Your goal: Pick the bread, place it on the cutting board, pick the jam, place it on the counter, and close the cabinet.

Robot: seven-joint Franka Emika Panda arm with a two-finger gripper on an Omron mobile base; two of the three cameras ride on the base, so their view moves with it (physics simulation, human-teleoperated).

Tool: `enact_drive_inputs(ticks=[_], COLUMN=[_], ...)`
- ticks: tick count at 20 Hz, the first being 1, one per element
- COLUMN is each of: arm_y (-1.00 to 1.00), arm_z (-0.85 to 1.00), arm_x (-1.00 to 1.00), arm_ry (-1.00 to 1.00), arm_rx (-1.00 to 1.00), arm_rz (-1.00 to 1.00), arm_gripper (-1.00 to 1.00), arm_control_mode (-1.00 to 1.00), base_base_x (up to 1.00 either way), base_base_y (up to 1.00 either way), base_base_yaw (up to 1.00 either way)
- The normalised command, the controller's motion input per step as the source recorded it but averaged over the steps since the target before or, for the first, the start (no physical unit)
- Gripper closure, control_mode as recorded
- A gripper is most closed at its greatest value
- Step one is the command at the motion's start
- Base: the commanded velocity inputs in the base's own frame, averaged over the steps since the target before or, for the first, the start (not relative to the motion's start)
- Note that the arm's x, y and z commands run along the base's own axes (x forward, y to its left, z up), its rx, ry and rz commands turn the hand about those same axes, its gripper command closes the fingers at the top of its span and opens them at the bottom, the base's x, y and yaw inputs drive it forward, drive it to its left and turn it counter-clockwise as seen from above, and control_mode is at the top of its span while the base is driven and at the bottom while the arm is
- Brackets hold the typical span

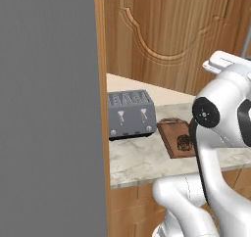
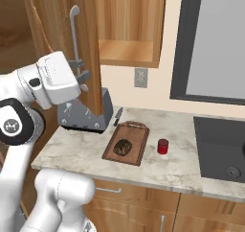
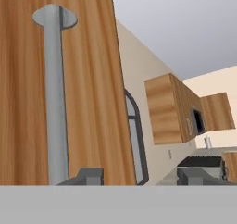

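Bread point(image 2: 122, 147) sits on the board point(image 2: 136, 133) and the jam point(image 2: 163, 146) stands on the counter point(image 2: 191, 168) just at the board's 3 o'clock side, so by my reading only the cabinet is left; its door point(image 2: 88, 44) hangs open, edge-on in the right base view, with the shelf space showing behind it at 2 o'clock. Gripper point(image 2: 82, 76) is up against the door's outer face by the handle point(image 2: 74, 39), whose long axis runs vertical; in the hand view the bar rises toward 12 o'clock from just above one fingertip point(image 3: 88, 176), while the other tip sits off at 3 o'clock, past the door's edge; the jaws are part-way closed with a clear gap, and I cannot tell whether they grip the bar or merely straddle it. Closing likely means swinging the door toward the cabinet opening, which lies at 3 o'clock from the gripper in the right base view.
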Motion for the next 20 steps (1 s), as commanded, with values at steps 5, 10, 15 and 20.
enact_drive_inputs(ticks=[5,10,15,20], arm_y=[-0.06,-0.18,-0.28,-0.2], arm_z=[-0.23,-0.18,-0.16,-0.17], arm_x=[0.69,0.6,0.58,0.58], arm_ry=[0.0,0.0,0.0,0.0], arm_rx=[0.0,0.0,0.0,0.0], arm_rz=[0.12,0.17,0.2,0.19], arm_gripper=[-1.0,-1.0,-1.0,-1.0], arm_control_mode=[-1.0,-1.0,-1.0,-1.0], base_base_x=[0.0,0.0,0.0,0.0], base_base_y=[0.0,0.0,0.0,0.0], base_base_yaw=[0.0,0.0,0.0,0.0])
